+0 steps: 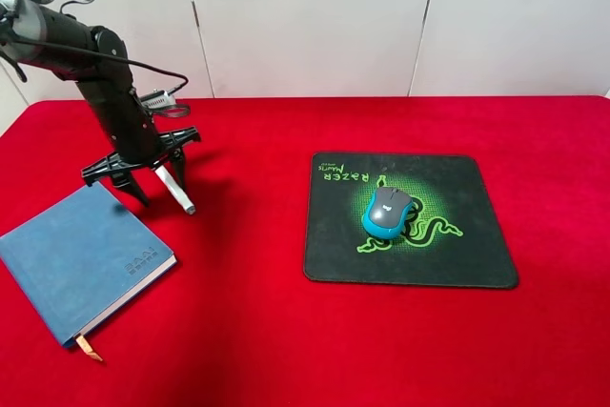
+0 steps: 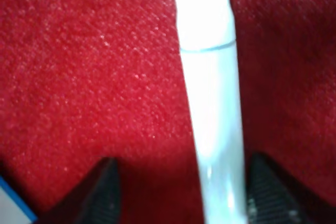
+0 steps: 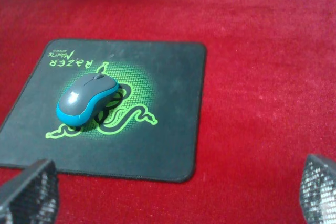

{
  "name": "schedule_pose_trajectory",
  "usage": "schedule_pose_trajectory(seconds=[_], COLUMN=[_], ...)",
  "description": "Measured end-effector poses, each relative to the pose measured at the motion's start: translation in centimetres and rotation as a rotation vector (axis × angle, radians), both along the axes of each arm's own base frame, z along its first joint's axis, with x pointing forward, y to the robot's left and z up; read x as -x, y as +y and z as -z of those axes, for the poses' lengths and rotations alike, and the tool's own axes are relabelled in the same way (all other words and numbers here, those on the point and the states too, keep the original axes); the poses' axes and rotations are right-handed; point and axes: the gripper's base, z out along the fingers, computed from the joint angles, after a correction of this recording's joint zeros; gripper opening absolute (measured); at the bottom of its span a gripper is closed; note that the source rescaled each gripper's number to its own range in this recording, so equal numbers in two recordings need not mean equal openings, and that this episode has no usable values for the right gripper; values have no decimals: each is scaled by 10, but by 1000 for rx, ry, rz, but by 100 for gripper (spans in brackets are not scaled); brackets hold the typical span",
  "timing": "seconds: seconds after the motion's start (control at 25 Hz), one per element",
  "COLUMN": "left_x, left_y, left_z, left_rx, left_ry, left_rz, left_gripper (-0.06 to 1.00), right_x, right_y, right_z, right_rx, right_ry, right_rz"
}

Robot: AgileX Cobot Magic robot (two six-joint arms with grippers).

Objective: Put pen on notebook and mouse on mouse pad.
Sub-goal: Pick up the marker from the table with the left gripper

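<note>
Spread with a red cloth (image 1: pixel 257 340) across the lower and middle frame of the exterior high view, reaching the left, right and bottom edges. Seen close in both wrist views as a fine, grainy weave with pale flecks. Backed across the upper frame by a white wall (image 1: pixel 305 16), split into panels by thin, slightly slanted seams (image 1: pixel 424 21). Met by the cloth along a straight horizontal line.

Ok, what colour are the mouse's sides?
Bright blue; the mouse shows best in the right wrist view.
</note>
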Motion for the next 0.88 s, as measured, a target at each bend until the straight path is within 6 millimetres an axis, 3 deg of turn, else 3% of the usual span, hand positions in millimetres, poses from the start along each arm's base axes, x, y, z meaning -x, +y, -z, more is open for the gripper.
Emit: schedule_pose_trajectory(seconds=[0.32, 0.6, 0.88], left_x=[0, -1, -13], left_y=[0, -1, -4], left_z=[0, -2, -29], left_rx=[3, 3, 9], left_ry=[4, 8, 25], left_rz=[-3, -2, 64], left_gripper=[1, 0, 0], right_x=[0, 0, 0], right_y=[0, 0, 0], right_z=[0, 0, 0], right_rx=[0, 0, 0], right_ry=[0, 0, 0], right_rz=[0, 0, 0])
